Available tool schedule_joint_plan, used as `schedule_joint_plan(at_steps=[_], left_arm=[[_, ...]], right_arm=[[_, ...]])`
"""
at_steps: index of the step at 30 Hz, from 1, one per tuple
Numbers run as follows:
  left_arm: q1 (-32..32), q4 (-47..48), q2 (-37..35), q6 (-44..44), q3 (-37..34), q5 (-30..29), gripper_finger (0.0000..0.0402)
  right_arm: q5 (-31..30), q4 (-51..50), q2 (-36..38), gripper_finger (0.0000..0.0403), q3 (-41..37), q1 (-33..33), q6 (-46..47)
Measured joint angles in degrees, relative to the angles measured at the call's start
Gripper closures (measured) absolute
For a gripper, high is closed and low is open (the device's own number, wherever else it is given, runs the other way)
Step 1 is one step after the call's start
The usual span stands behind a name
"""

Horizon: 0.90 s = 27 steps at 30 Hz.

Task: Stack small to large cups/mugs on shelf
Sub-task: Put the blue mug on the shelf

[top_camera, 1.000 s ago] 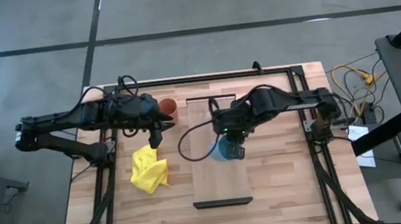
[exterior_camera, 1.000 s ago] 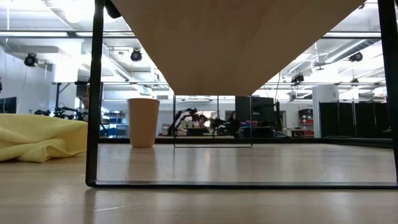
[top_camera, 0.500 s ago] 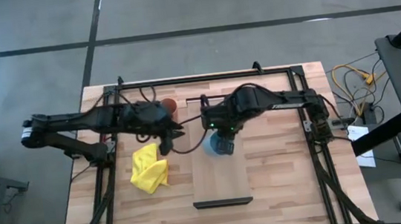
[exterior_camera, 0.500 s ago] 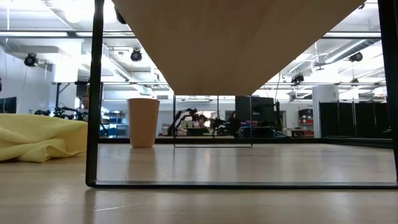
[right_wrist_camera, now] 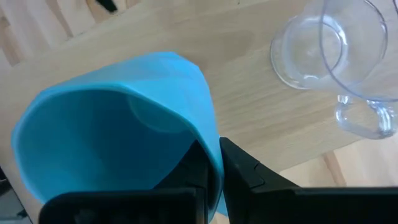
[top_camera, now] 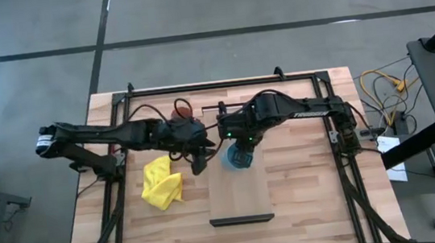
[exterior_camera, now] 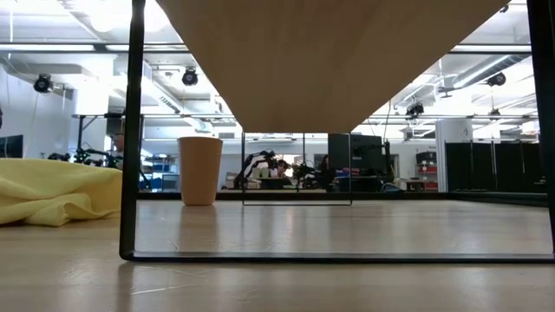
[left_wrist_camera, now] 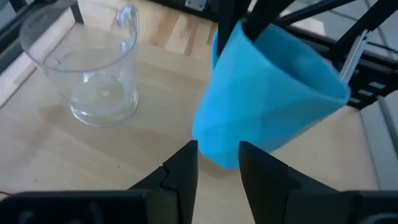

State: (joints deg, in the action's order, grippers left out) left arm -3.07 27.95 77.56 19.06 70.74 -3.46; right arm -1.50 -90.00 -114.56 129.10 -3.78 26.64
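Note:
The light-blue mug (top_camera: 238,158) is tilted over the pale wooden shelf (top_camera: 239,192). My right gripper (top_camera: 240,143) is shut on it. My left gripper (top_camera: 197,162) is open at the shelf's left edge, its fingertips (left_wrist_camera: 189,155) on either side of the mug's base (left_wrist_camera: 217,155); I cannot tell whether they touch it. The clear glass mug (left_wrist_camera: 93,68) stands on its base on the shelf beside the blue mug, and also shows in the right wrist view (right_wrist_camera: 329,50). The orange-brown cup (top_camera: 181,109) stands on the tabletop behind my left arm. My right gripper holds the light-blue mug by its rim and wall (right_wrist_camera: 208,146), one finger inside the mug and one outside. The fingers come from above. The mug is tilted, its mouth turned toward the gripper; whether its base touches the shelf, I cannot tell.
A crumpled yellow cloth (top_camera: 162,184) lies on the tabletop left of the shelf. The shelf stands raised on a thin black frame (exterior_camera: 130,130), and its dark end (top_camera: 242,219) faces the near edge. The low view shows the cup (exterior_camera: 199,169) and cloth (exterior_camera: 52,195) to the left of it.
My left gripper has gone toward the table's right edge, from beside the orange-brown cup over the cloth's corner to the shelf's left edge, close to the blue mug. My right gripper has carried the blue mug a little toward the table's left edge.

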Motion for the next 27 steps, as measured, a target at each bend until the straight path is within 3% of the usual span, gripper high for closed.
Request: schedule_joint_plan(at_steps=[20, 27], left_arm=[[-0.4, -2.1, 6.6, 0.1, 0.0, 0.2, 0.03], [-0.5, -2.2, 7.4, 0.0, 0.0, 0.1, 0.03]], right_arm=[[0.6, -0.2, 0.0, 0.0389, -2.1, 1.5, 3.4], [0.6, 0.1, 0.0, 0.0363, -2.3, 1.8, 2.9]])
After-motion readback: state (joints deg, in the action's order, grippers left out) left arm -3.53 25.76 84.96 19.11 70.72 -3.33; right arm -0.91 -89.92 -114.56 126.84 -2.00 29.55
